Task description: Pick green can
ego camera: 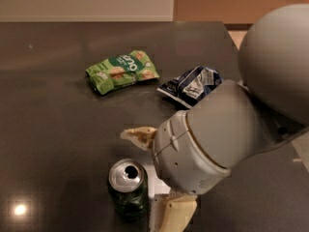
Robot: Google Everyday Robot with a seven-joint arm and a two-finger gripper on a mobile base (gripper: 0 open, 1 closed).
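Observation:
The green can stands upright near the front edge of the dark table, silver top with its dark drinking hole facing up. My gripper is low over the table just right of the can, on the end of the large grey arm. It is open: one cream finger lies behind the can and to its right, the other is in front and to the can's right. The can is beside the gap, not between the fingers.
A flat light-green snack bag lies at the back middle. A dark blue crinkled bag lies to its right, just behind the arm. The table's right edge runs behind the arm's bulky grey body.

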